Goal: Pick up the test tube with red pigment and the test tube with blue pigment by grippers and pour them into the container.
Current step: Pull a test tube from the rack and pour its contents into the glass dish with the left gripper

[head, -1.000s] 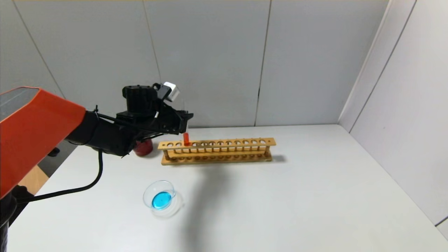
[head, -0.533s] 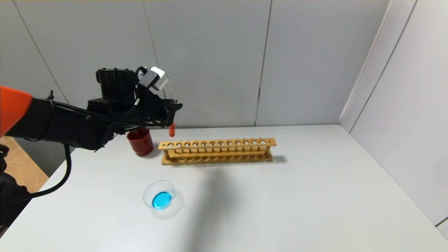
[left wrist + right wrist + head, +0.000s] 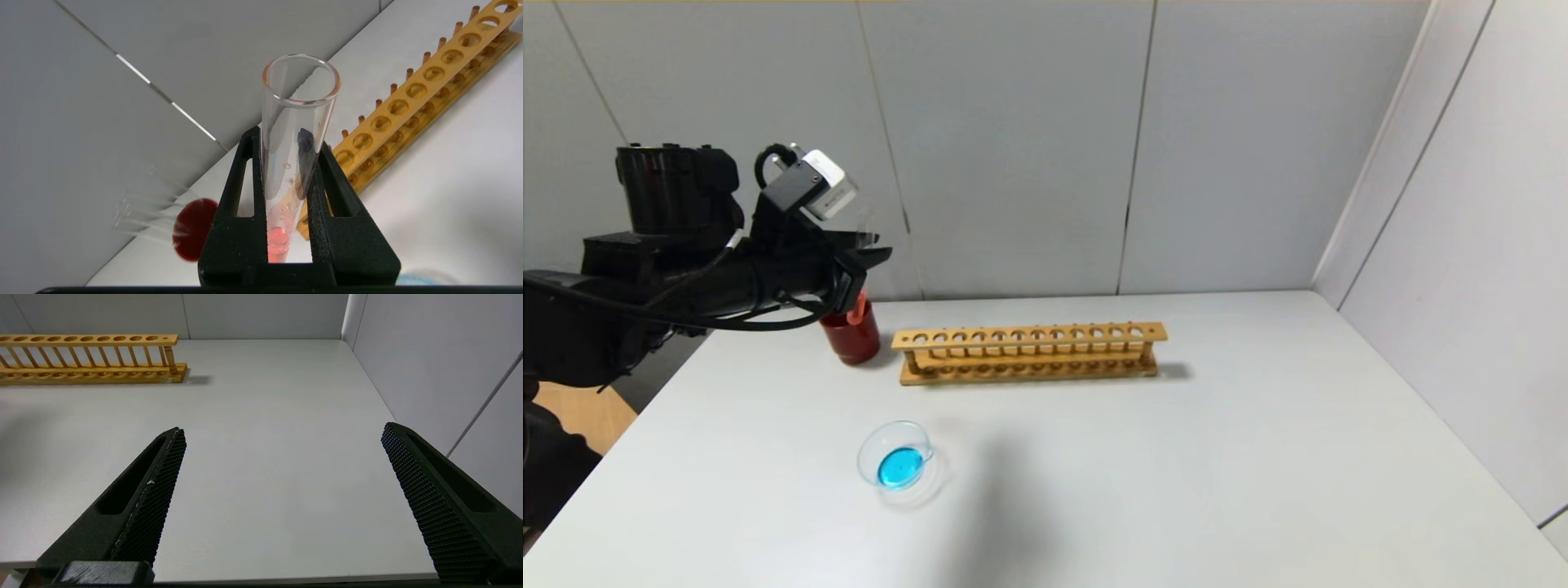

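At the upper left of the frame, the left gripper (image 3: 862,265) pinches the test tube with red pigment (image 3: 858,306) above the dark red cup (image 3: 851,335). Lower down, the container (image 3: 894,464) already holds blue liquid; an early tilt could spill red short of it. Off at the right, the right gripper (image 3: 282,465) hangs spread wide.

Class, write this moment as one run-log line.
left gripper: shut on red tube, raised | right gripper: open, idle | container: holds blue | rack: empty
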### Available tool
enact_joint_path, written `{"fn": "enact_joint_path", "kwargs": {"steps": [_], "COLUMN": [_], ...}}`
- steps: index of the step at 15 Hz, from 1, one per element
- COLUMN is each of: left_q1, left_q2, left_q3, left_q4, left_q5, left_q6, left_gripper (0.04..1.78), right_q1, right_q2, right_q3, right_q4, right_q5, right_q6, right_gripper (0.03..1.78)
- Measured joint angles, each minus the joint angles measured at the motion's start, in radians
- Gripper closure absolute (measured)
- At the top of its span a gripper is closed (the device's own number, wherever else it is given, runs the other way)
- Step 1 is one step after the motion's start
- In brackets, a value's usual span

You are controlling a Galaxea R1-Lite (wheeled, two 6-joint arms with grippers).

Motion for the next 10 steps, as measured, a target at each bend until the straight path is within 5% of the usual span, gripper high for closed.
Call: {"fn": "enact_joint_path", "kwargs": {"steps": [10], "left_q1": [0.053], "left_q2": [-0.123], "left_q3": [0.172], "left_q4": [0.0], "left_q5": [-0.212], "left_q6": [0.265], "left_gripper": [1.5], "right_q1": [0.0], "right_q2": [0.0], "right_q3": [0.0], "right_q4": [0.0], "right_q5": [0.0], "right_q6": [0.0], "right_gripper": [0.06]}}
